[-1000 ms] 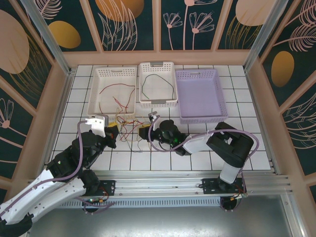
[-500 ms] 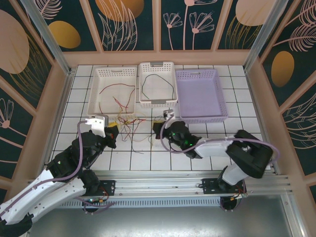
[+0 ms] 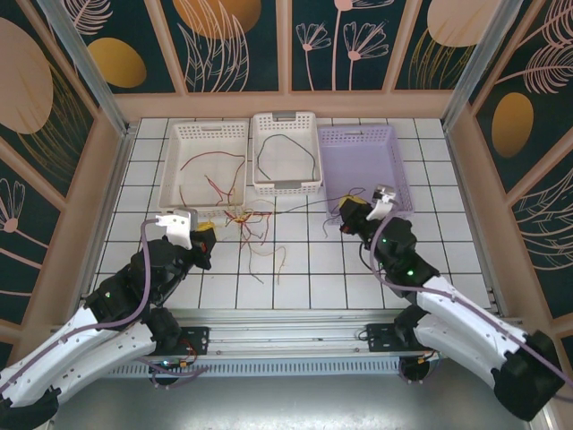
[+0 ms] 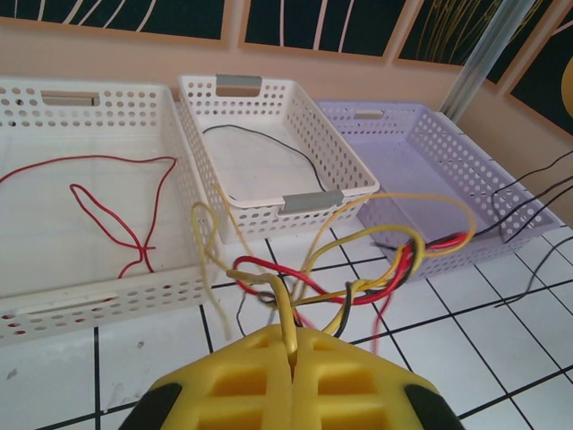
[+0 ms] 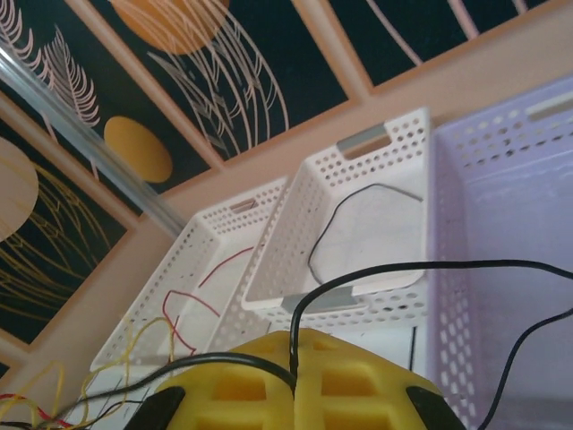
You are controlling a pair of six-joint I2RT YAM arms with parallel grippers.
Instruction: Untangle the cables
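Claws first: left claw (image 3: 206, 239) pressed together on a yellow cable (image 4: 283, 309); right claw (image 3: 350, 211) pinching a black cable (image 5: 421, 263). Left arm (image 3: 98, 322) reaches high from the near-left corner of the table (image 3: 466, 242), wrist close to the front edge of the left white basket (image 3: 206, 134). Right arm (image 3: 457, 313) is stretched out from the near edge, claw by the near-left corner of the purple basket (image 3: 363, 175). Cable tangle (image 3: 243, 222), red, yellow and black, lies on the table before the left and middle white basket (image 3: 285, 121). Red cable (image 4: 98, 159) is inside the left basket, second black cable (image 5: 376, 186) inside the middle one.
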